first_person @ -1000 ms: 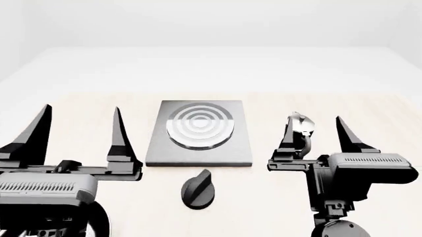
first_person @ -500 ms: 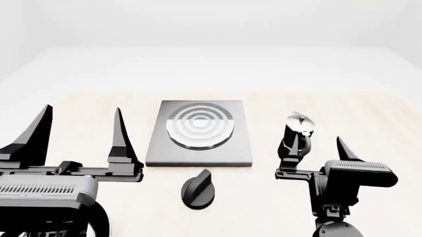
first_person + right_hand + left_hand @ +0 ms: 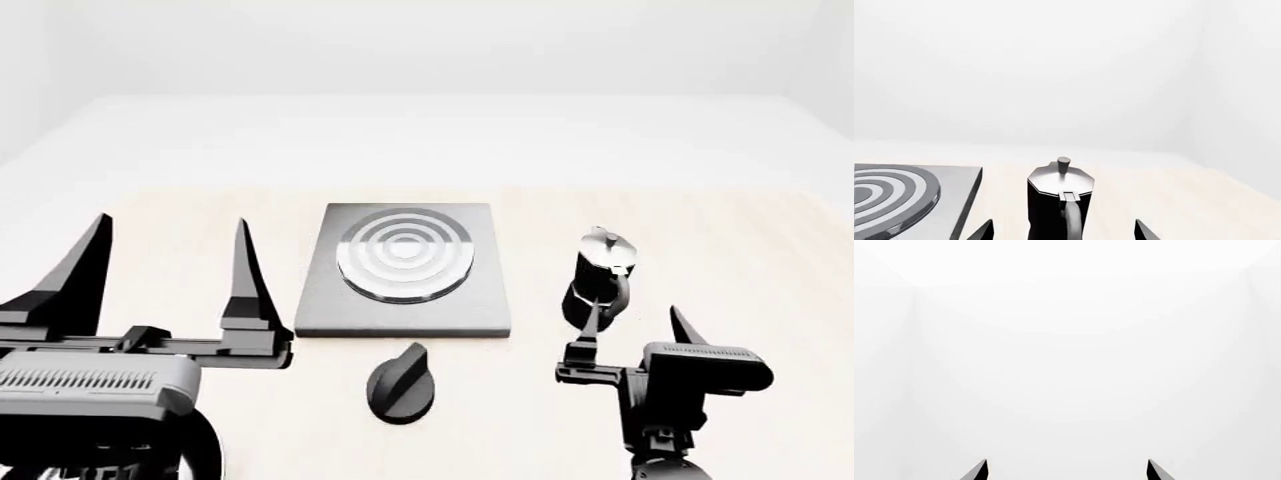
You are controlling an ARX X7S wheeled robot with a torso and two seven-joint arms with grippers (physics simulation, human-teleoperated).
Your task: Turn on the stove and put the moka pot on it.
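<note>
Overhead, white walls ring a pale wooden table (image 3: 160,215); both arms' fingers spread.

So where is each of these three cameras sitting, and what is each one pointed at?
Head view: on the robot's head, looking down over the stove, knob, moka pot, left gripper and right gripper.
Left wrist view: on the left arm, facing blank white; only two fingertips show.
Right wrist view: on the right arm, facing the moka pot between its fingertips, stove beside.
Head and right wrist views share pot and stove.
</note>
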